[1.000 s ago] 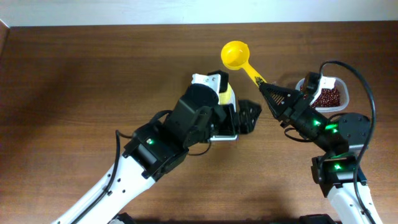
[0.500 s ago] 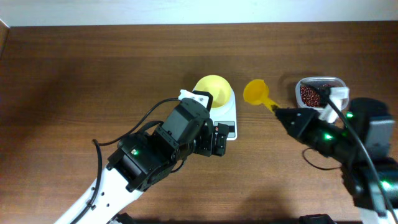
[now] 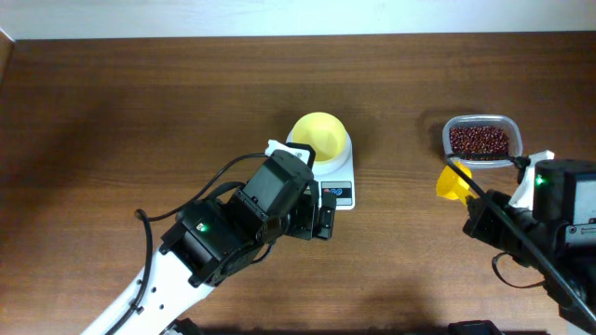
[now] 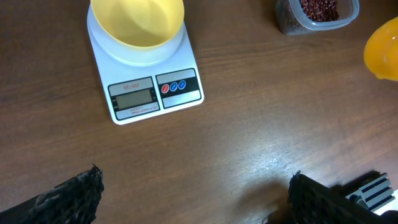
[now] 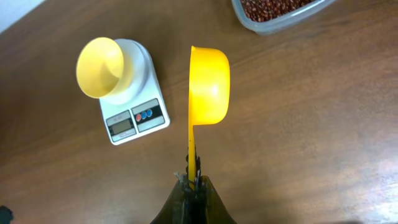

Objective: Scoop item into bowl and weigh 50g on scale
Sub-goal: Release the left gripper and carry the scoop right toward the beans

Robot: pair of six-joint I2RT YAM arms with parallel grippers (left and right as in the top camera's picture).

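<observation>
The pale-yellow bowl (image 3: pixel 319 136) sits on the white scale (image 3: pixel 336 177), also seen in the left wrist view (image 4: pixel 137 25) and right wrist view (image 5: pixel 98 67). The bowl looks empty. The beans (image 3: pixel 480 140) fill a clear container (image 3: pixel 481 121) at the right. My right gripper (image 5: pixel 194 180) is shut on the handle of a yellow scoop (image 5: pixel 209 81), held on its side in the air just below the container; the scoop (image 3: pixel 453 181) looks empty. My left gripper (image 4: pixel 193 199) is open and empty, well above the table in front of the scale.
The scale's display and coloured buttons (image 4: pixel 153 93) face the front edge. The brown table (image 3: pixel 140 112) stretches to a pale wall at the back. The left arm (image 3: pixel 233 228) reaches over the table in front of the scale.
The right arm drew back to the right with the scoop, from beside the bowl to below the container. The left arm pulled back from the scale, uncovering the bowl.
</observation>
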